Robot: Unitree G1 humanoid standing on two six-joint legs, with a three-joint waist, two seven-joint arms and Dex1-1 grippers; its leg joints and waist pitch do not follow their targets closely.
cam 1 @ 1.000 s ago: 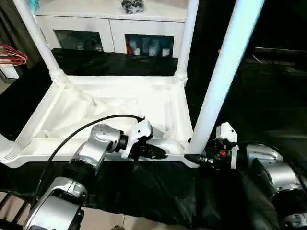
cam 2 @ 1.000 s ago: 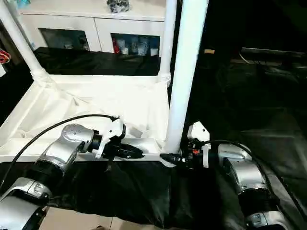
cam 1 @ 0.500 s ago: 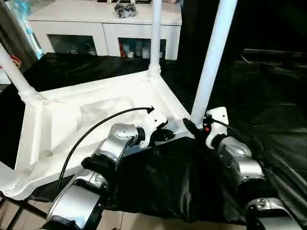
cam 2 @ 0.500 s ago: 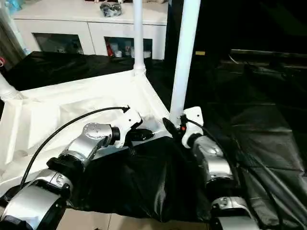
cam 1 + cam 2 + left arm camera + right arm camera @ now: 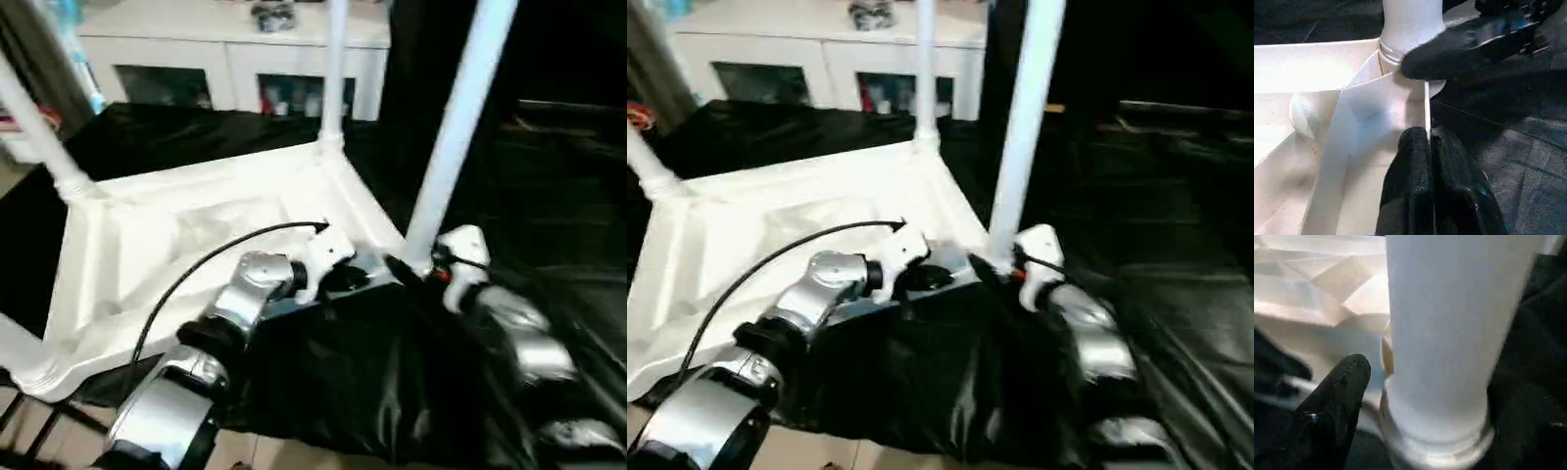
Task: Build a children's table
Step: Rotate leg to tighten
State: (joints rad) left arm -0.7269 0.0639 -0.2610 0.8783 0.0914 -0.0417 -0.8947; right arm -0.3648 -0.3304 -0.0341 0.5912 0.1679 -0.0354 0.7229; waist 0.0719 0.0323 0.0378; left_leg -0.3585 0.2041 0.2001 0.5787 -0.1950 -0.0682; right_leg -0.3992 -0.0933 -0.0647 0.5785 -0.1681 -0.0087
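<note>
Silver forearms (image 5: 240,299), white wrists, black fingers (image 5: 1415,191), black cable.

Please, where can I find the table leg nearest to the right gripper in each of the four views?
Left eye view: near leg rises right of centre.
Right eye view: same, right of centre.
Left wrist view: its base at the top.
Right wrist view: wide column, centre.
Shared landmark: corner socket.

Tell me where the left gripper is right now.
The left gripper is shut on the near rim of the upturned tabletop, beside the near-right leg, with the right gripper just across that corner.
</note>
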